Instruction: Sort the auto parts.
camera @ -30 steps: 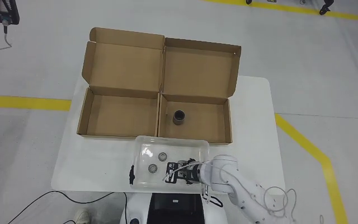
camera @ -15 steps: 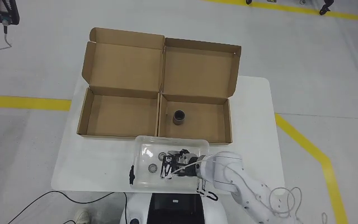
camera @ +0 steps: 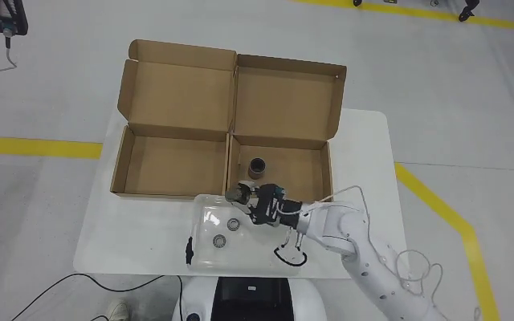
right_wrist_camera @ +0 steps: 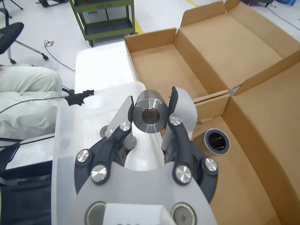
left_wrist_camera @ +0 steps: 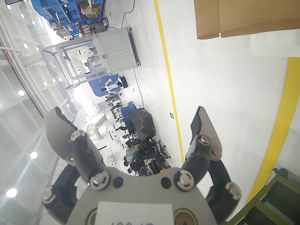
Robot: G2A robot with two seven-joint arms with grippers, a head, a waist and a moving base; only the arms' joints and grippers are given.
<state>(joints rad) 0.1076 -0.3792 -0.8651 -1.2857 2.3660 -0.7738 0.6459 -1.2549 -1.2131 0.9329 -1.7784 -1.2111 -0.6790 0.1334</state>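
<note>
Cardboard right box (camera: 297,172) holds one upright sleeve (camera: 257,167).

On the bench (camera: 361,160) we find two boxes side by side across the far part: the left box (camera: 173,164) and, touching it, the right box (camera: 297,172). In the right box, near its left wall, a sleeve (camera: 257,167) stands upright. Just before the boxes, toward the bench's near edge, sits a bin (camera: 257,258), mostly in front of the right box. In the bin's left half lie a far ring (camera: 234,224) and a near ring (camera: 218,239), close together. Above the bin's far rim, just near of the sleeve, we see a bushing (camera: 238,193) between the fingers of the right gripper (camera: 245,195).
</note>
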